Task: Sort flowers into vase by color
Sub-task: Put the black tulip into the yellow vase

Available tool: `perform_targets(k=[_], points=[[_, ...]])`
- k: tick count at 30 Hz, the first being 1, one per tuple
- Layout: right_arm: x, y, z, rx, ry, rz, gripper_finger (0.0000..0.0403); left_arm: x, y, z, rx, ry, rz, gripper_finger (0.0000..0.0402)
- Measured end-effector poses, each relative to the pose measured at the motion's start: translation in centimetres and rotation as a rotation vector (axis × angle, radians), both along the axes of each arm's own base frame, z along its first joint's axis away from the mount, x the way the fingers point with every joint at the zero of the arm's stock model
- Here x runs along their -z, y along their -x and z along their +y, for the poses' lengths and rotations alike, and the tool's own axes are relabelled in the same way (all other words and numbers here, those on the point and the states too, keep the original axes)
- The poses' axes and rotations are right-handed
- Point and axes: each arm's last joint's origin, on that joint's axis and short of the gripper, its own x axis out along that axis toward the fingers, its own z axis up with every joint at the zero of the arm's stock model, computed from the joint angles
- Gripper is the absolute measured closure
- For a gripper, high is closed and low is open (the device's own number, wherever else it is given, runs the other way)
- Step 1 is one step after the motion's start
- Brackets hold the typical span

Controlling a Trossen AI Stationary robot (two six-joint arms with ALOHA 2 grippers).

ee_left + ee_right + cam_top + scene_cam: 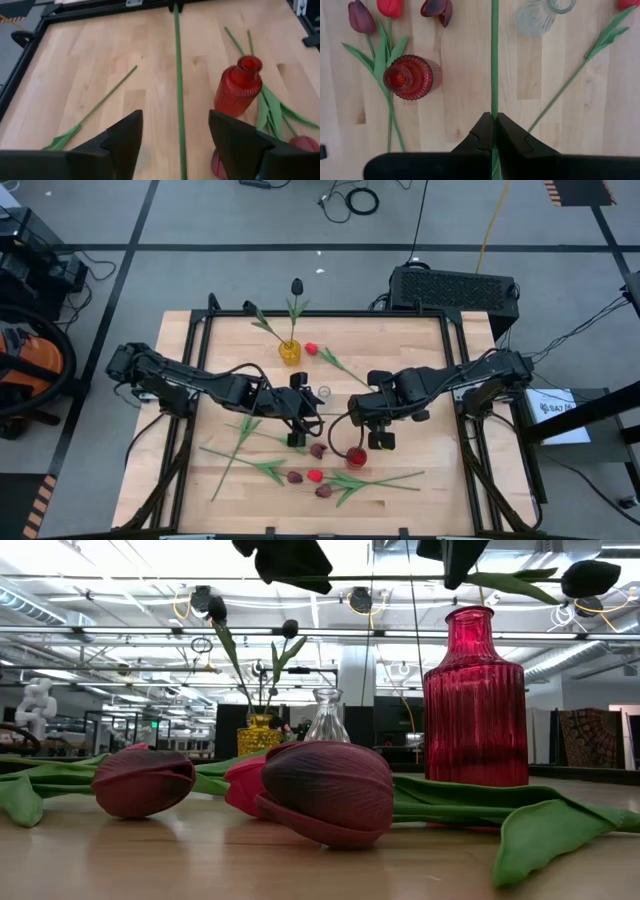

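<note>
Right gripper point(493, 131): pinched on a stem point(494, 60), so you can carry it.
Left gripper point(175, 145): spread around that stem, gripping nothing.
Red vase point(409, 77): beside; the yellow one is probably your target.
Flowers point(300, 475): scattered on table point(190, 340).

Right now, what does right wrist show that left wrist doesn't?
Only the right wrist view: the right gripper shut on a green stem, the clear glass vase, and tulip heads beside the red vase.
Only the left wrist view: the left gripper open around that stem, not clamping it, and the table's black frame.
Both: the stem, the red vase, and the wood table.
</note>
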Motion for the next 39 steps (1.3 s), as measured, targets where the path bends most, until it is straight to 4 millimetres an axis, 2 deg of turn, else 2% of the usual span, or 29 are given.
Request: perform_targets(k=[7, 18, 21, 25, 29, 34, 39], points=[[0.0, -0.2, -0.2, 0.008, -0.002, -0.017, 0.0401, 0.0, 0.1, 0.1, 0.0, -0.012, 0.009, 0.0242], [-0.1, -0.5, -0.4, 0.021, 0.018, -0.044, 0.0401, -0.4, 0.1, 0.8, -0.019, -0.014, 0.018, 0.0384], [-0.1, -0.5, -0.4, 0.021, 0.018, -0.048, 0.0401, -0.4, 0.1, 0.7, -0.014, -0.014, 0.023, 0.0391], [-0.1, -0.5, -0.5, 0.03, 0.039, -0.055, 0.0397, -0.4, 0.1, 0.8, -0.016, -0.015, 0.027, 0.0376], [-0.2, -0.7, -0.4, 0.053, 0.029, -0.075, 0.0364, -0.2, 0.3, 0.8, -0.015, -0.021, 0.056, 0.0382], [-0.2, -0.7, -0.5, 0.065, 0.058, -0.09, 0.0288, -0.3, 0.7, 0.9, -0.015, -0.025, 0.075, 0.0394], [-1.3, 0.1, -0.8, 0.038, 0.08, -0.116, 0.0222, -1.2, 2.2, 1.2, -0.034, -0.01, 0.105, 0.0392]])
